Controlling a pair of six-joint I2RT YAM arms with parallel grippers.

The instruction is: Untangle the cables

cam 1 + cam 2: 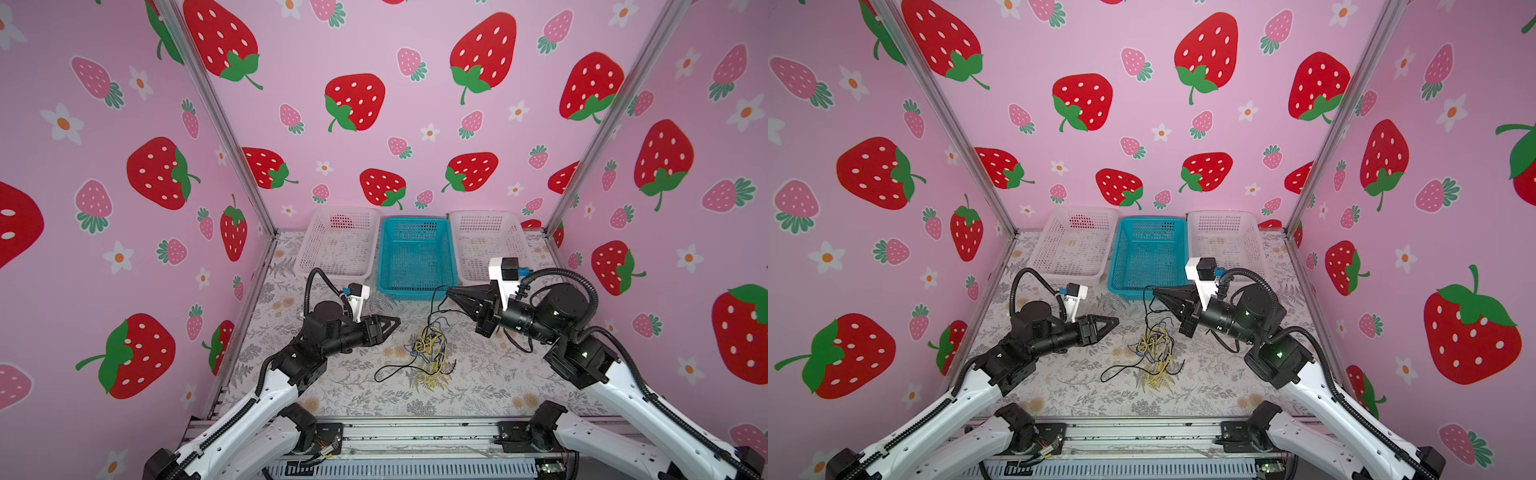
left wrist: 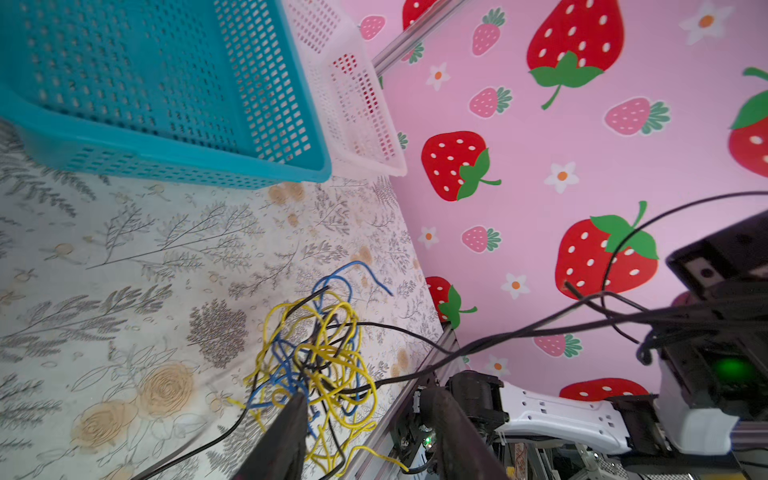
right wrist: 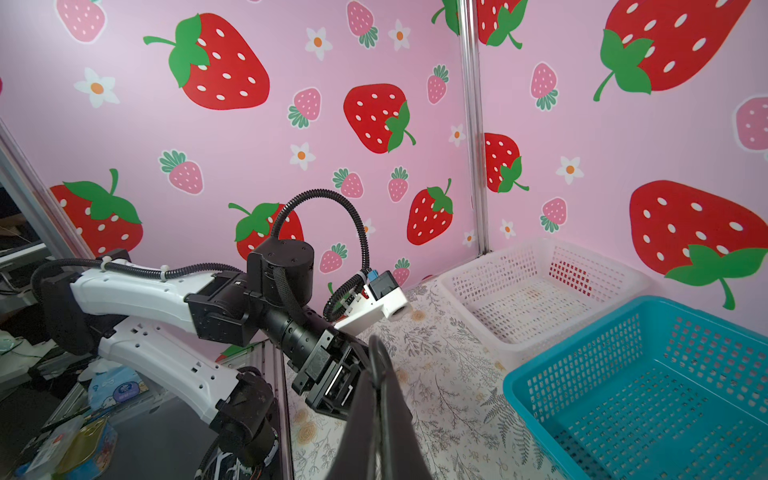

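1. Pink strawberry-print walls (image 1: 415,62); floral tablecloth (image 1: 353,395) over the table.
2. Back row: blue basket (image 1: 415,220) between two white baskets (image 1: 345,212).
3. Cables (image 1: 430,345): yellow, blue and black tangle lying mid-table, in front of the blue basket, between both arms.
4. Right gripper (image 1: 449,291): raised near the blue basket's front wall, fingers pinched together on a black cable (image 1: 434,299) that hangs down to the tangle.
5. Left gripper (image 1: 397,321): beside the tangle, clear of it, fingers (image 2: 286,436) apart, nothing held.
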